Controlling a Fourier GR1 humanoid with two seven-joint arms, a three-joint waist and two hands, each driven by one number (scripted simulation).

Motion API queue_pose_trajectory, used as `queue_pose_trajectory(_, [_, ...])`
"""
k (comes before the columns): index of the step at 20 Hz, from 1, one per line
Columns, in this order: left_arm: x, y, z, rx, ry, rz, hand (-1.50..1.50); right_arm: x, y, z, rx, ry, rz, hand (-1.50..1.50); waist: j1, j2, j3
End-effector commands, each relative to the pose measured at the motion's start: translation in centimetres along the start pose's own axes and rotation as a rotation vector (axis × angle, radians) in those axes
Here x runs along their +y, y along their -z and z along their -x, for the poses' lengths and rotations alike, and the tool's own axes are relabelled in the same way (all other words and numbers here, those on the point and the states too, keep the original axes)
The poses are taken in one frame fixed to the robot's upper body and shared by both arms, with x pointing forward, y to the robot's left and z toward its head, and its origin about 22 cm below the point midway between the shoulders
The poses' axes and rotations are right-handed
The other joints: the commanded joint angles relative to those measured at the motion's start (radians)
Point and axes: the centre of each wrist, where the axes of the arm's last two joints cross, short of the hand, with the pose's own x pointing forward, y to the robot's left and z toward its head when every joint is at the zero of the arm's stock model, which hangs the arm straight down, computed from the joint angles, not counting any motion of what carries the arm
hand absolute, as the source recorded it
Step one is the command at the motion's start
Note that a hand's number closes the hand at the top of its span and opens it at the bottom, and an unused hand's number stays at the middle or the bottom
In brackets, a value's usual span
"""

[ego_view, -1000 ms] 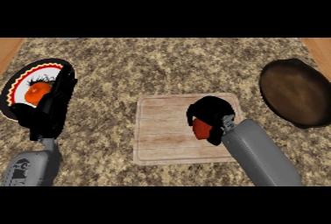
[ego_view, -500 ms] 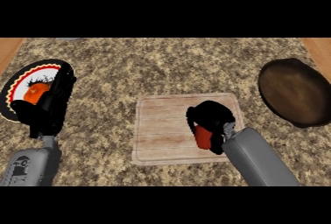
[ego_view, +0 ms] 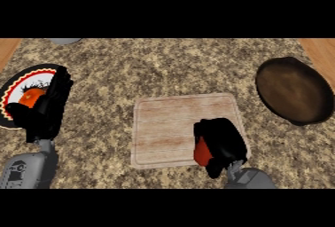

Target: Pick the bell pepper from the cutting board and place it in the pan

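Nearest to me, the right robot hand sits over the lower right corner of the cutting board, its grey forearm coming up from the bottom edge. Its black fingers are curled round the bell pepper, and I can see only a red strip of the pepper along the hand's left side. That strip runs roughly near-to-far, so the pepper's long axis seems to lie that way, but I cannot tell which end is the stem because the hand hides most of it. Whether the pepper touches the board or is lifted off it, I cannot tell from this view.

At the left, the left robot hand rests with straight fingers pointing away from me, showing over a plate with a red, white and black rim. Something orange shows on the plate just beside the hand.

Farther off at the right, the dark brown pan lies on the speckled table, well apart from the board. A grey thing peeks in at the far left edge.
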Motion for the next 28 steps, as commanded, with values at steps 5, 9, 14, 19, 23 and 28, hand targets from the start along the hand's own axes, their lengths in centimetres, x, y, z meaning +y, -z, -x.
queue_pose_trajectory(5, [-1.1, 0.3, -0.4, -0.004, -0.011, 0.023, 0.0, -6.1, -7.8, -0.9, 0.038, 0.115, 0.433, 1.5, 0.005, 0.005, 0.0])
queue_pose_trajectory(9, [-1.5, -0.3, 0.5, -0.016, -0.009, 0.017, 0.0, -5.8, -7.5, -0.6, 0.131, 0.152, 0.564, 1.5, 0.024, 0.011, 0.001])
queue_pose_trajectory(14, [-0.6, 0.3, 0.6, -0.017, -0.006, 0.002, 0.0, -9.3, -7.8, 3.9, 0.118, 0.366, 0.641, 1.5, 0.028, 0.014, 0.001])
queue_pose_trajectory(19, [-0.8, 0.8, -0.7, -0.023, -0.007, 0.028, 0.0, -11.7, -6.1, 10.6, 0.176, 0.528, 0.717, 1.5, 0.033, 0.016, 0.002])
queue_pose_trajectory(23, [-1.5, 0.8, -0.1, -0.014, 0.007, 0.017, 0.0, -13.7, -3.4, 15.2, 0.257, 0.452, 0.739, 1.5, 0.038, 0.016, 0.001])
queue_pose_trajectory(28, [-0.8, 0.8, -1.1, -0.034, -0.004, 0.051, 0.0, -12.4, -0.9, 22.0, 0.3, 0.368, 0.751, 1.5, 0.049, 0.018, 0.002])
